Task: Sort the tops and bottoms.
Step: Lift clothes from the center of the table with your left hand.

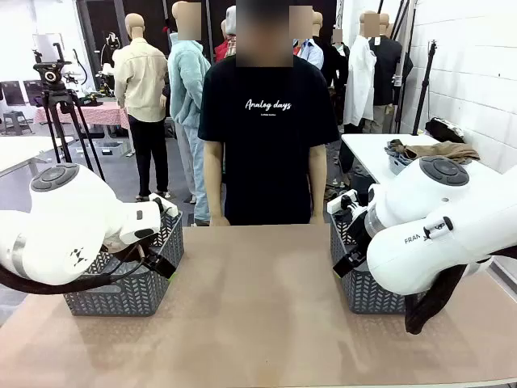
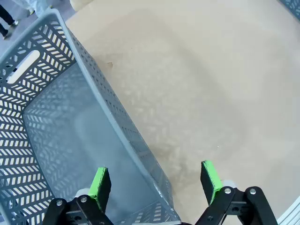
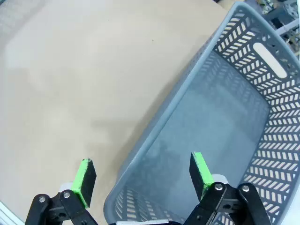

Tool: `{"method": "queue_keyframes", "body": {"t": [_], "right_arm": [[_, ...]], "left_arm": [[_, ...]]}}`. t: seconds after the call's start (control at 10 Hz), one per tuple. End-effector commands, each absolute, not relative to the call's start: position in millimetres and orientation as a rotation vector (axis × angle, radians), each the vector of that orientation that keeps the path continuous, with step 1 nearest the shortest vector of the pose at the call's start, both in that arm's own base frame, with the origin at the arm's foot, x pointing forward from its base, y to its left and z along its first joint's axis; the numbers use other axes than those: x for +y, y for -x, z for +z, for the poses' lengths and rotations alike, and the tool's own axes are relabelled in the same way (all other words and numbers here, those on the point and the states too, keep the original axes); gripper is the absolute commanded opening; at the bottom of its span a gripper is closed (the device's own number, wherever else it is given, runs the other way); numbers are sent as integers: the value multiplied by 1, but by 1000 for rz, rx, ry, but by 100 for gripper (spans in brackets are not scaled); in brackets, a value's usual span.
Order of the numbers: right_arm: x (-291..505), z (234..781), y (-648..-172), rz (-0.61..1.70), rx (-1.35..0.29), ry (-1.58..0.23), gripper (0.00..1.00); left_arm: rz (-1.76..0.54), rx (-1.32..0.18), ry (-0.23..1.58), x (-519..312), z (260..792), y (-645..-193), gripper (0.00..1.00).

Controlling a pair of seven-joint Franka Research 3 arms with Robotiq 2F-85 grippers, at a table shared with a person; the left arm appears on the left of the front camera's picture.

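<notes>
The tops and the bottoms are out of view. My left gripper hangs open above the rim of a grey slotted basket, with one green pad over the basket's inside and the other over the table. My right gripper is open too and straddles the wall of a second grey basket in the same way. Both baskets look bare inside. In the front view the left gripper and the right gripper sit beside their baskets at the table's left and right sides.
A tan table stretches between the left basket and the right basket. A person in a black T-shirt stands at the far edge with arms down. A side table at the back right carries some brown cloth.
</notes>
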State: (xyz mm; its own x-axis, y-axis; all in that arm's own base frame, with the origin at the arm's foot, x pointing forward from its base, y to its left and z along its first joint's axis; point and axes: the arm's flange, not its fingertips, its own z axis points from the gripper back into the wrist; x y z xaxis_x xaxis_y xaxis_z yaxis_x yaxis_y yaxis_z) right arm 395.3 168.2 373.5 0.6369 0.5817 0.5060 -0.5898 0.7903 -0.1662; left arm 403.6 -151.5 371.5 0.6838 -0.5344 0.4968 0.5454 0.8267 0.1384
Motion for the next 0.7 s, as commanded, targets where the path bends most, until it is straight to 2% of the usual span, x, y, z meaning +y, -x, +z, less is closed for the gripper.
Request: {"method": "queue_keyframes", "body": {"t": [0.0, 0.6], "right_arm": [[168, 373, -395, 669, -572, -15, 100], [168, 373, -395, 669, -572, -15, 100]], "left_arm": [[-605, -550, 21, -151, 372, -404, 100], [-605, -550, 21, -151, 372, -404, 100]]}}
